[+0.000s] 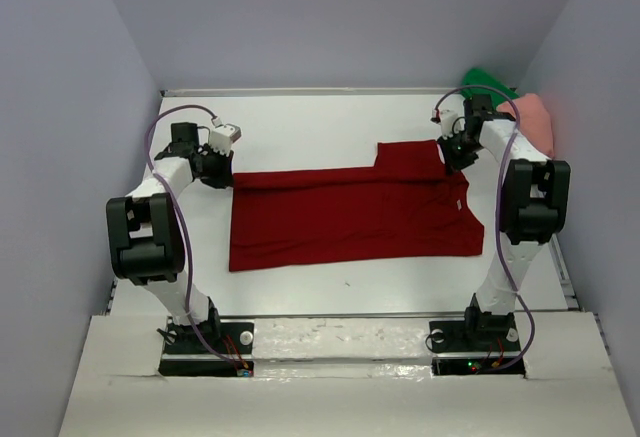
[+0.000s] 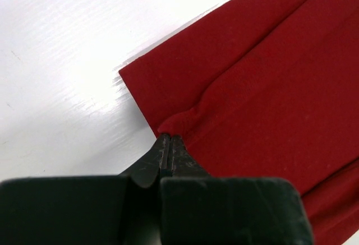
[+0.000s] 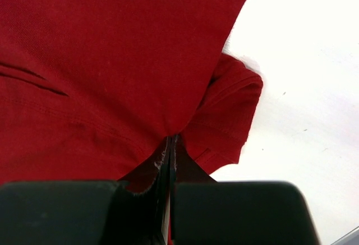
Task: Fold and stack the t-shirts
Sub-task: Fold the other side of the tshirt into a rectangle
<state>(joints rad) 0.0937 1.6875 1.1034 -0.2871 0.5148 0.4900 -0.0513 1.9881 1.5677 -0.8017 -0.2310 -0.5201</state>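
Observation:
A dark red t-shirt [image 1: 350,219] lies spread flat across the middle of the white table, folded lengthwise, with a sleeve sticking up at its far right. My left gripper [image 1: 222,173] is at its far left corner. In the left wrist view that gripper [image 2: 170,137] is shut, pinching a small pucker at the edge of the dark red t-shirt [image 2: 269,88]. My right gripper [image 1: 452,157] is at the far right end of the shirt. The right wrist view shows this gripper [image 3: 171,139] shut on gathered cloth of the dark red t-shirt [image 3: 112,60], beside the sleeve.
A bright green t-shirt [image 1: 487,85] and a salmon pink t-shirt [image 1: 537,117] lie bunched in the far right corner behind the right arm. Grey walls enclose the table [image 1: 300,127] on three sides.

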